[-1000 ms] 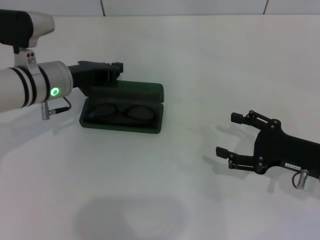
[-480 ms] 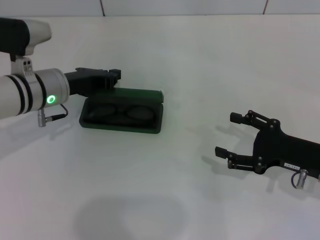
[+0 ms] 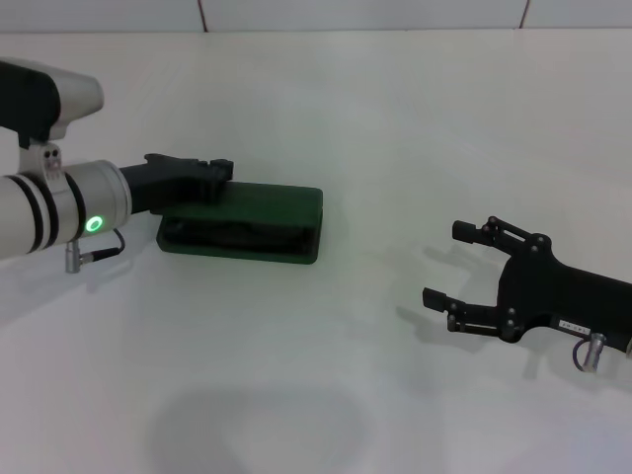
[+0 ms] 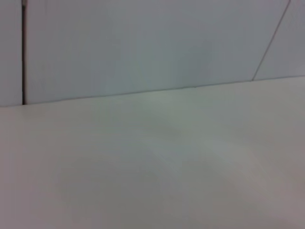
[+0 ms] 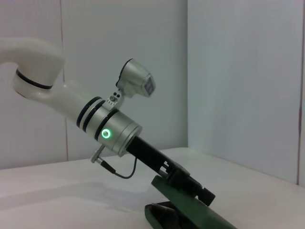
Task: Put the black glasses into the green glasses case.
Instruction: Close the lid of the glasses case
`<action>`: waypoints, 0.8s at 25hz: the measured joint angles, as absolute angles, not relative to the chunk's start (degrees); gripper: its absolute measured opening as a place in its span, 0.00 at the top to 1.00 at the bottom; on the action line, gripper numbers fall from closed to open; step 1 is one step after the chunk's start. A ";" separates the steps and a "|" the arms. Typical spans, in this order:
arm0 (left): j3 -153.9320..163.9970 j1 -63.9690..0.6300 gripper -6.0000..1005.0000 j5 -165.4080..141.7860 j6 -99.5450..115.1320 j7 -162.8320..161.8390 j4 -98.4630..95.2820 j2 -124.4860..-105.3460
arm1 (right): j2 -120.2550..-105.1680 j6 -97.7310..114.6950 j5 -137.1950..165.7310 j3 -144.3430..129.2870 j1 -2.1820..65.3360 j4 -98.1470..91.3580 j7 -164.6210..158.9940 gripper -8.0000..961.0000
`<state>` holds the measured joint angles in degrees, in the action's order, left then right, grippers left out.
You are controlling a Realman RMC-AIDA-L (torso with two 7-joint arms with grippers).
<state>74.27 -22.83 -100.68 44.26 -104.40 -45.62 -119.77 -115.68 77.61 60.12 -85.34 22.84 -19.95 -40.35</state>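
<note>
Left gripper (image 3: 202,180) mid-left presses lid of green glasses case (image 3: 259,212) down to close it, fingers unclear; right gripper (image 3: 462,265) lower right idle, fingers apart

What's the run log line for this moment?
left gripper: on lid of dark green oblong hard-shell glasses case, pressing down | lid: nearly shut, gap open | black glasses: barely visible inside | right gripper: open, idle above white table

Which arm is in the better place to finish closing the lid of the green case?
The left. The left gripper already rests on the lid of the green glasses case, which is tilted low with a gap left. The right gripper hovers far off above the table, its fingers open.
</note>
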 joint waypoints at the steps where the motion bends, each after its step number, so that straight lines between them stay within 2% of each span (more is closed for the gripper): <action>1: 74.27 -22.83 0.97 -100.68 44.26 -104.40 -45.62 -119.77 | -115.68 77.61 60.12 -85.34 22.88 -19.95 -40.54 0.09; 20: 74.74 -21.79 0.97 -84.02 44.52 -82.21 -38.65 -119.97 | -115.66 77.10 60.11 -85.04 23.01 -19.95 -41.67 0.09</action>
